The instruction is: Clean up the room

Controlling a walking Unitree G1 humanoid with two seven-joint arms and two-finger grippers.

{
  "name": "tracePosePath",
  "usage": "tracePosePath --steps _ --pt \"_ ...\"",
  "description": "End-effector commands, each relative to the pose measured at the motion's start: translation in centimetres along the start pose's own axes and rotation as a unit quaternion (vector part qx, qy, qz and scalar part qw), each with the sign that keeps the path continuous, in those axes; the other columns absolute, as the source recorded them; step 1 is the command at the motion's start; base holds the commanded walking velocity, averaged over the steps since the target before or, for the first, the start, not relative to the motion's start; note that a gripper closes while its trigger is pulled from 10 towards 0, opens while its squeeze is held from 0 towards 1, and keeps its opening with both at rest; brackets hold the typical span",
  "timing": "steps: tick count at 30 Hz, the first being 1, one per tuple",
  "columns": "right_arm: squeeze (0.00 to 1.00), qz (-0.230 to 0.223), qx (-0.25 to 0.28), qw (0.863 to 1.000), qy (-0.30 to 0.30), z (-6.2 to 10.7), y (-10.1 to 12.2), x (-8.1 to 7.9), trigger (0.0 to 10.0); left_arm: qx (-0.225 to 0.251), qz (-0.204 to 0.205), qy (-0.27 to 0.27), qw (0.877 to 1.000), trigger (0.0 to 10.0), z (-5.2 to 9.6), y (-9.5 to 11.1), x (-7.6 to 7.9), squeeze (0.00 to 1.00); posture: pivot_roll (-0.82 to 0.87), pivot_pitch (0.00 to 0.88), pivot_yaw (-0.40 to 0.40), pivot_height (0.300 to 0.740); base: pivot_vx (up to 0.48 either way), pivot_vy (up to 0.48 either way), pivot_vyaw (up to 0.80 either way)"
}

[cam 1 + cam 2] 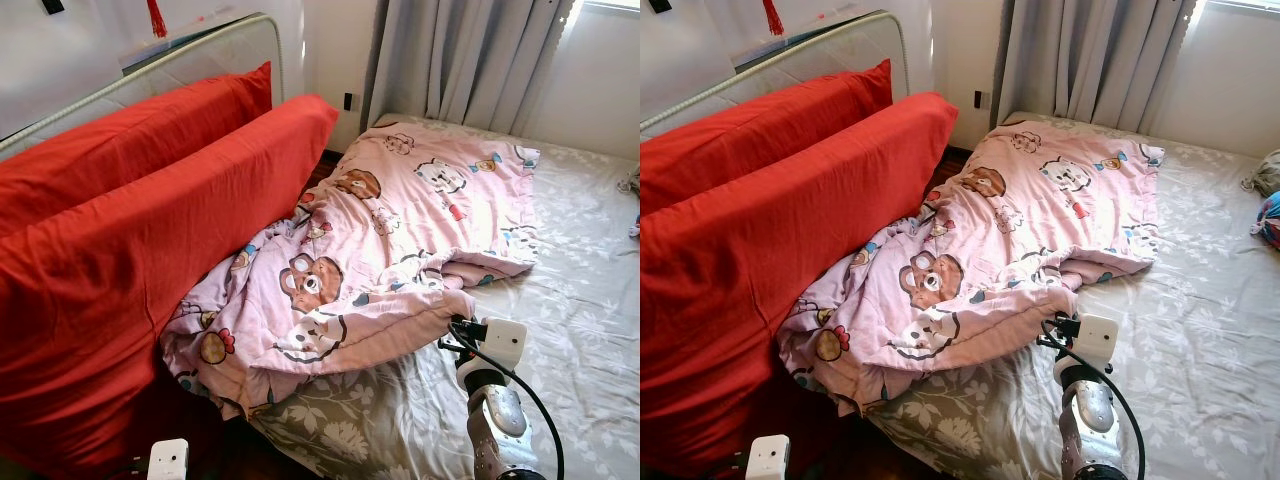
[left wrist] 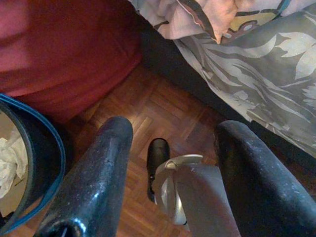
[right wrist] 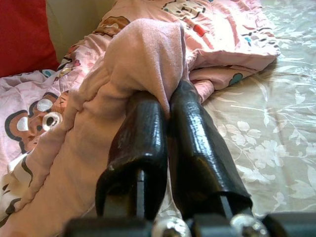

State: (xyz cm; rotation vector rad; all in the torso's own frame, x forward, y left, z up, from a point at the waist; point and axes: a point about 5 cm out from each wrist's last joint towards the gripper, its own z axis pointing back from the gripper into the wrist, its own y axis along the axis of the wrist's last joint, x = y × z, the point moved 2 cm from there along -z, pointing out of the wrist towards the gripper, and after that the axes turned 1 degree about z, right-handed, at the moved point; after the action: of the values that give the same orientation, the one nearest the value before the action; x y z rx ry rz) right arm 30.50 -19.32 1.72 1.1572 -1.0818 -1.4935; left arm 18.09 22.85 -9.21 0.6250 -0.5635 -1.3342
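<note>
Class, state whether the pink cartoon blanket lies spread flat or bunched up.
Bunched: the pink blanket lies crumpled and folded over, its edge pinched in the right gripper.

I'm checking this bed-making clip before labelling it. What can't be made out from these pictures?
- Right gripper fingertips: buried in the pink blanket fold, right wrist view.
- Blue-rimmed bin: cut off by the frame edge, left wrist view; contents unclear.
- Floor behind the red cushions: hidden by them, eye views.
- Colourful item on the bed: cut off at the edge.

We see the right gripper (image 3: 165, 101) pinched tight on a raised fold of the pink cartoon blanket (image 3: 143, 54); grey floral sheet (image 3: 266, 143) beside it, red cushion (image 3: 22, 34) behind.
</note>
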Motion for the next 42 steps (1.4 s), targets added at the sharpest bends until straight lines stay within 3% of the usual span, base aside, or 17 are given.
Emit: tracePosePath --steps 1,23,42 --pt "0.0 0.003 0.007 1.0 -0.005 -0.04 0.29 0.28 10.0 -0.011 -0.001 0.006 1.0 10.0 0.23 -0.69 -0.24 0.0 0.05 0.052 -0.014 0.74 0.0 0.0 0.0" --pt "0.0 0.003 0.006 1.0 -0.007 0.03 0.2 0.26 10.0 -0.004 0.001 0.005 1.0 10.0 0.27 -0.59 -0.3 0.0 0.06 0.06 -0.016 0.74 0.0 0.0 0.0" --pt "0.0 0.003 0.002 1.0 -0.009 0.18 -0.1 0.19 10.0 -0.004 -0.001 0.004 1.0 10.0 0.3 -0.64 -0.29 0.0 0.06 0.063 -0.014 0.74 -0.255 0.0 0.0"
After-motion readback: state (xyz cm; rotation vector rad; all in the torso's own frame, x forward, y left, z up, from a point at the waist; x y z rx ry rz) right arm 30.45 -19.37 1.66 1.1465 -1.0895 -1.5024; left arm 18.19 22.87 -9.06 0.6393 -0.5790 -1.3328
